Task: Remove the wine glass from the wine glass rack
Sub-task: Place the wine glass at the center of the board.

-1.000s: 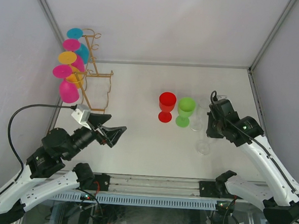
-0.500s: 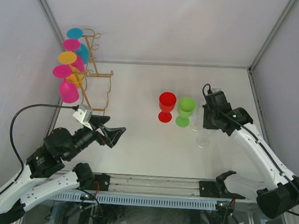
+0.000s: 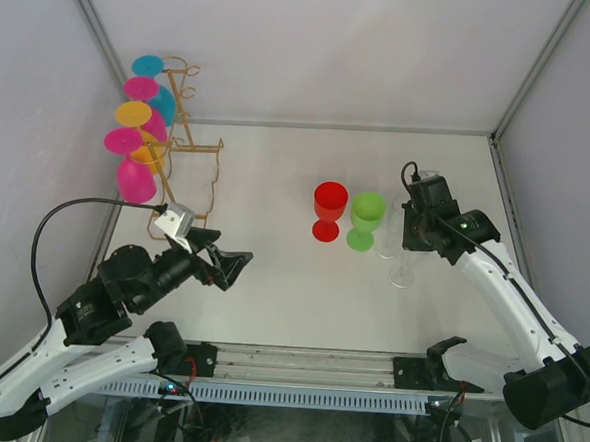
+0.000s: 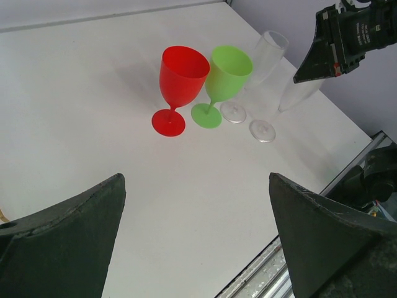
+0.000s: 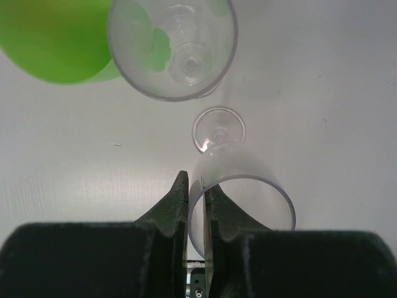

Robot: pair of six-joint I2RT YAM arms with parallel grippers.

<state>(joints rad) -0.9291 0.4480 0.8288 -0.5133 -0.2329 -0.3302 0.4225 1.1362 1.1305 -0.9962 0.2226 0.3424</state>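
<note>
Wine glass [image 5: 248, 186] rim (near part) hidden

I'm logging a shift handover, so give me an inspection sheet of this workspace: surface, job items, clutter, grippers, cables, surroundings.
Surface: white table, no spills seen.
Job's things: wine glass rack far left, coloured glasses hanging on it; red glass, green glass, clear glass standing mid-table.
Clutter: nothing seen.
Grippers: left gripper open, empty; right gripper shut on second clear glass at its rim.
Cables: black cable loops beside left arm.
Surroundings: white walls.

Clear glass [image 3: 402, 273] (rim-pinched) now nearer green glass [image 3: 366, 217]
</note>
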